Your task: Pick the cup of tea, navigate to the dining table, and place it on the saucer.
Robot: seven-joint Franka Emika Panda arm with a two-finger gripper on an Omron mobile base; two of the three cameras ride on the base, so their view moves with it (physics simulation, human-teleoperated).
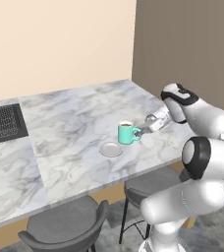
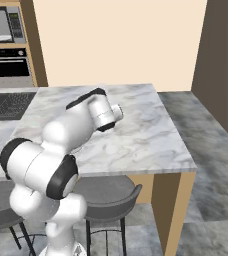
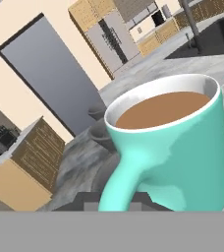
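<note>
We see the gripper (image 1: 139, 131) closed on the handle of the cup of tea (image 1: 127, 133), its jaws nearly together around that thin loop. The cup is upright, with brown liquid level below its white inner rim. It sits just beyond the saucer (image 1: 111, 149) and slightly toward the arm's side of it; from the left base view we cannot tell whether the cup's base rests on the marble or hangs just above it. The saucer lies flat on the dining table (image 1: 74, 133), near the front edge, with nothing on it.

In the hand view the cup of tea (image 3: 182, 147) is very close, its handle (image 3: 121, 179) running down toward the fingertips, which are mostly hidden behind it.

Taking the saucer as our landmark: a dark sink (image 1: 3, 123) is set in the top well to the left of it, and two grey stools (image 1: 67, 226) stand below the table edge in front of it. In the right base view the arm's white body covers the cup and saucer, and the dining table (image 2: 151, 135) stretches beyond it.
</note>
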